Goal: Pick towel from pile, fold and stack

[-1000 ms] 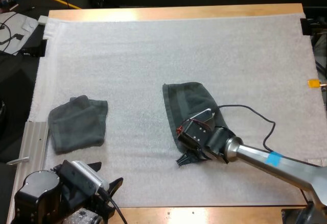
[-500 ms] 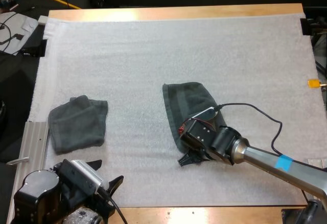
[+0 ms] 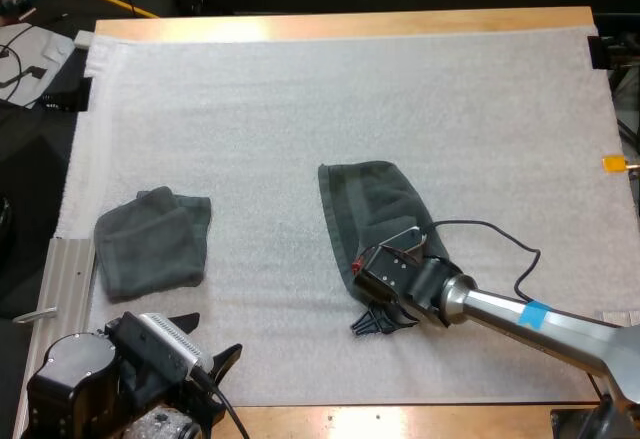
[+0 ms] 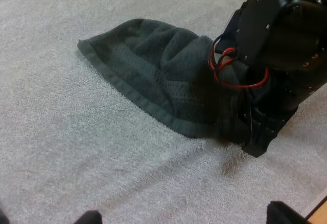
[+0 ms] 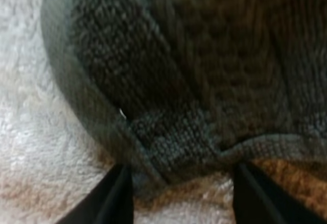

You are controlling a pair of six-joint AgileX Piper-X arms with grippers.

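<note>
Wooden table (image 3: pixel 330 27), white mat (image 3: pixel 300 99); left towel (image 3: pixel 152 242), middle towel (image 3: pixel 372 204) well apart

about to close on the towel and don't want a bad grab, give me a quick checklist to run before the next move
1. Right tool at the near corner of the centre towel: ok.
2. Its fingers stand apart with the towel's corner between them, not yet shut: ok.
3. How many layers of the corner lie between those fingers: cannot tell.
4. Left tool open, at the near edge of the mat, clear of both towels: ok.
5. Folded towel lies at the mat's left side, apart from the centre towel and out of the right arm's way: ok.
</note>
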